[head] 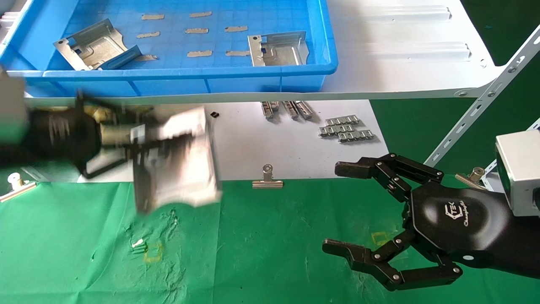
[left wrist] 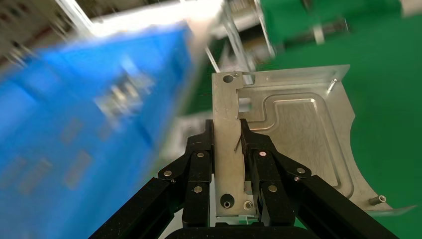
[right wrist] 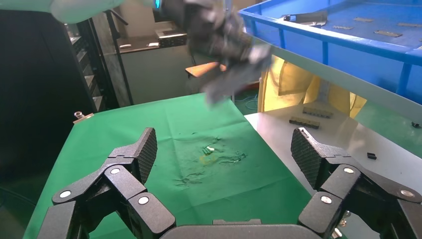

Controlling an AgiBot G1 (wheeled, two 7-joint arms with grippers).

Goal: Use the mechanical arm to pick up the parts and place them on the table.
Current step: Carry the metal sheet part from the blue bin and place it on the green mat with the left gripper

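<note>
My left gripper (head: 141,145) is shut on a shiny silver bracket (head: 185,158) and holds it in the air over the near edge of the white sheet and the green table (head: 270,245). In the left wrist view its fingers (left wrist: 259,159) pinch the bracket's (left wrist: 298,134) flat flange. Two more brackets lie in the blue bin on the shelf, one at the left (head: 95,44) and one at the right (head: 278,48). My right gripper (head: 333,207) is open and empty above the green table at the right; its view shows the left hand with the bracket (right wrist: 234,74) farther off.
The blue bin (head: 190,74) stands on the white metal shelf (head: 400,50). On the white sheet (head: 295,156) lie small grey ridged strips (head: 346,128) and a silver binder clip (head: 267,179). Yellow square marks (head: 154,251) sit on the cloth. A slanted shelf brace (head: 485,101) is at the right.
</note>
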